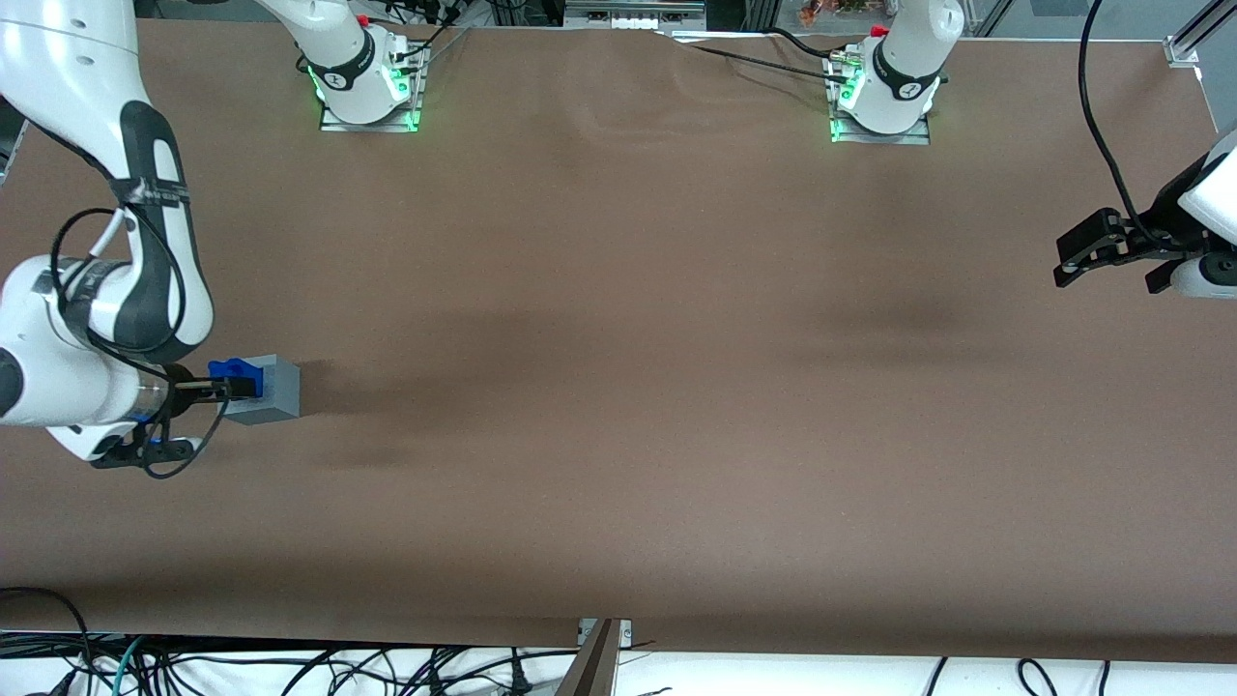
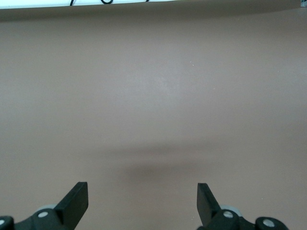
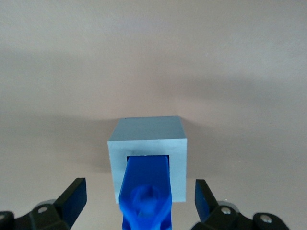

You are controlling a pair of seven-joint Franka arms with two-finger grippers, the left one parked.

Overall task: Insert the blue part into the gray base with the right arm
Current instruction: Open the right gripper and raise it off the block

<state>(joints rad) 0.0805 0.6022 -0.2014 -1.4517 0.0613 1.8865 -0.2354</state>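
Observation:
The gray base (image 1: 275, 394) (image 3: 147, 134) rests on the brown table at the working arm's end. The blue part (image 1: 232, 368) (image 3: 146, 187) sits with its lower end in the base's square recess, and its lumpy top sticks out toward the wrist camera. The right arm (image 1: 92, 329) reaches over the base. My gripper (image 1: 235, 387) (image 3: 140, 194) is open right at the blue part. Its black fingers (image 3: 74, 199) stand wide on either side of the part, with visible gaps and no contact.
Two arm bases (image 1: 367, 82) (image 1: 884, 92) with green lights stand at the table's back edge. The parked arm's black gripper (image 1: 1102, 246) hangs at its end of the table. Cables (image 1: 290, 667) lie below the table's front edge. The brown table (image 2: 153, 96) spreads between.

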